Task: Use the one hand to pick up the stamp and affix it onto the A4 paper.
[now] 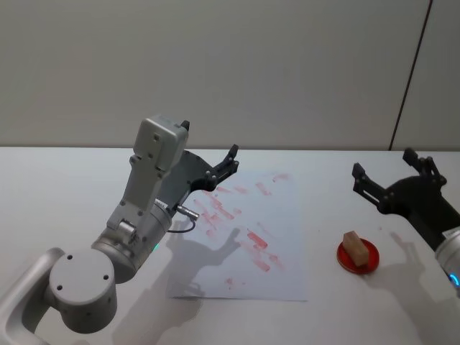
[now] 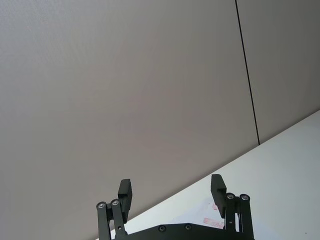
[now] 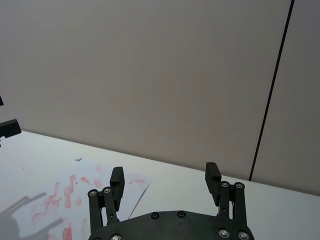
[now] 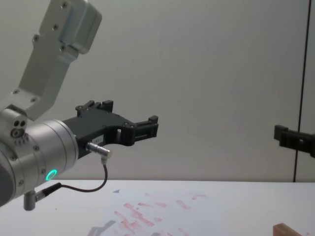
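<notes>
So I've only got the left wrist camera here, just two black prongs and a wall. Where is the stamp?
Observer: The stamp sits on a round red pad on the table, to the right of the A4 paper.
Operator: Is anything holding it?
Observer: No. The right gripper hangs open in the air behind the stamp, apart from it.
Operator: And my two prongs?
Observer: They belong to the left gripper, which is open and raised well above the table near the paper's far left corner.
</notes>
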